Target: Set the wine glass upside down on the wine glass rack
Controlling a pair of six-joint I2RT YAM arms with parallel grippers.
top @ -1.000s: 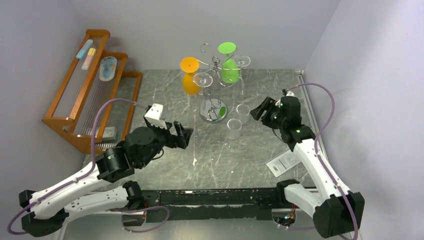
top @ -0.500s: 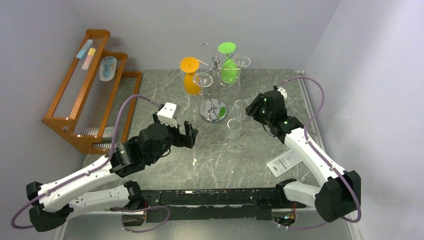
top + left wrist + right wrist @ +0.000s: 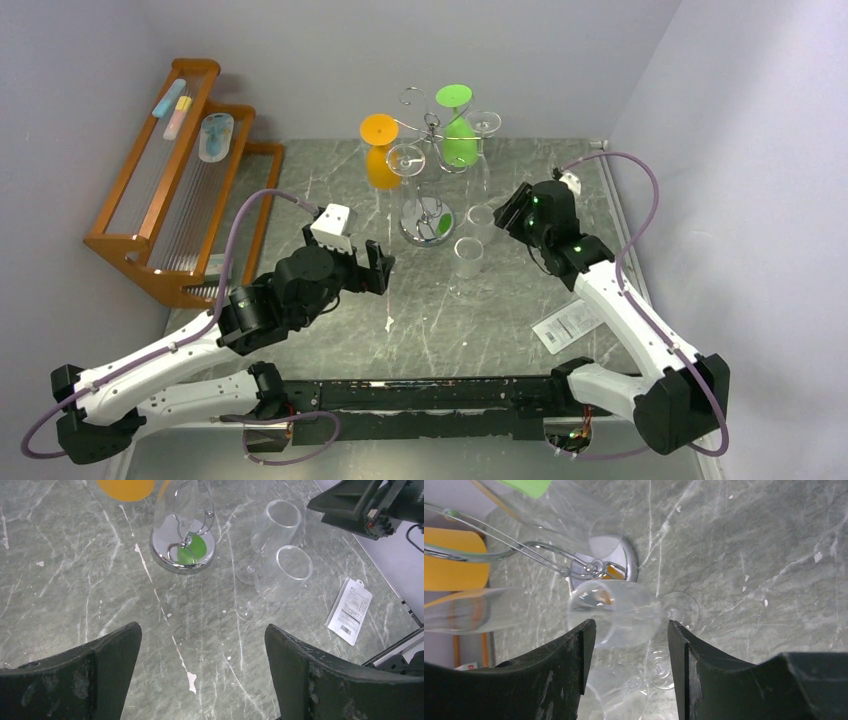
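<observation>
Nearest you, your left gripper (image 3: 378, 268) gapes wide, empty. At two o'clock, your right gripper (image 3: 507, 215) has moved in, half-open, beside the upright wine glass (image 3: 483, 222), not yet gripped, at three o'clock of the wine glass rack (image 3: 425, 228); grasping comes next.

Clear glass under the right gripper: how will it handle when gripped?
Glass is likely slippery: smooth clear bowl. Probably tippy: tall stem, small foot. Likely fragile; second glass stands close, so a nudge may topple both.
</observation>
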